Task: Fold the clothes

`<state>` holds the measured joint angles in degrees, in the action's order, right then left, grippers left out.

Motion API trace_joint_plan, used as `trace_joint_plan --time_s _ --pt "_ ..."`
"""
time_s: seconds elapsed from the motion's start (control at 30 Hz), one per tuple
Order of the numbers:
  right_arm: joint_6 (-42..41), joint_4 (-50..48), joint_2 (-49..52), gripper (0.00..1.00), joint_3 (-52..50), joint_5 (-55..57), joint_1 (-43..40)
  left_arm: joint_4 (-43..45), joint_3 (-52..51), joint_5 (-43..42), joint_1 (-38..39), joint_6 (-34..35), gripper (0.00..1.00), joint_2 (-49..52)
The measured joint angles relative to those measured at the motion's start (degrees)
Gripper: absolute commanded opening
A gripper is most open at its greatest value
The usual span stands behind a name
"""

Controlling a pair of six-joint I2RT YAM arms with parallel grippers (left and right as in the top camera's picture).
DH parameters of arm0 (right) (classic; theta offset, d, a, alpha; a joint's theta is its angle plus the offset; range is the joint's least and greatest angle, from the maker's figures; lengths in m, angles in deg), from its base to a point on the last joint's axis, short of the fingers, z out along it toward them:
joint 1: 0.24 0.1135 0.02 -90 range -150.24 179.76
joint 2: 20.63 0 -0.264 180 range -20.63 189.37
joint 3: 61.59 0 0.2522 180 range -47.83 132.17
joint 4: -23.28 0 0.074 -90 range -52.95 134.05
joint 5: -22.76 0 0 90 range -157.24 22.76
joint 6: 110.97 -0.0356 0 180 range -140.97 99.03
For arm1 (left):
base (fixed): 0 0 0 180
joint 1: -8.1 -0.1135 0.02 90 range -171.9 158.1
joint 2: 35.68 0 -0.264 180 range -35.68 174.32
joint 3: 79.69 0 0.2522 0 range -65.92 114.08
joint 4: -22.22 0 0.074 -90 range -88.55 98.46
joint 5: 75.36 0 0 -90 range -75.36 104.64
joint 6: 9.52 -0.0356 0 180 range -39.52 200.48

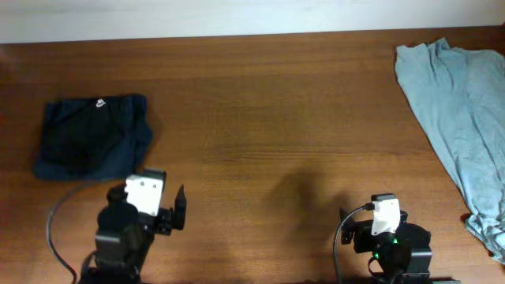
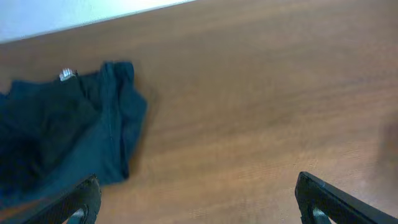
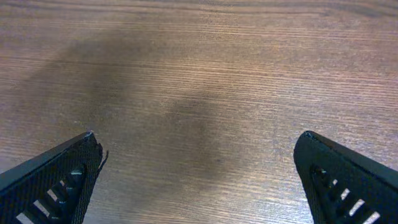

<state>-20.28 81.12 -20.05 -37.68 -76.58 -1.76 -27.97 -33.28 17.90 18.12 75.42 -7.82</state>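
A dark, black-greenish T-shirt (image 1: 91, 142) lies in a folded bundle at the table's left, its small white logo (image 1: 101, 102) at the top edge. In the left wrist view the same shirt (image 2: 62, 130) fills the left side, with the logo (image 2: 66, 74) facing up. My left gripper (image 1: 162, 207) hovers just below and right of it, open and empty (image 2: 199, 199), with its left finger over the shirt's lower corner. My right gripper (image 1: 375, 225) stands open near the front right, and only bare wood shows between its fingers (image 3: 198, 155).
A light grey-blue garment (image 1: 461, 110) lies spread loosely along the table's right edge, from back to front. The brown wooden table (image 1: 276, 118) meets a white wall at the back. A grey cable (image 1: 54, 229) loops by the left arm.
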Motion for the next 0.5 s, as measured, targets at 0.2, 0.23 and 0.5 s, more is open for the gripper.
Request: trace_joint_plan --time_s 0.2,0.23,0.5 --pt "0.0 0.0 0.0 0.99 0.0 0.0 0.0 3.3 -8.5 0.0 -0.7 0.0 0.99 -7.8" --pt "0.0 0.0 0.0 0.99 0.0 0.0 0.0 3.7 -8.9 -0.1 -0.7 0.0 0.99 -8.2" --pt "0.0 0.0 0.0 0.99 0.0 0.0 0.0 8.9 -19.4 -0.1 -2.3 0.7 0.99 -20.6"
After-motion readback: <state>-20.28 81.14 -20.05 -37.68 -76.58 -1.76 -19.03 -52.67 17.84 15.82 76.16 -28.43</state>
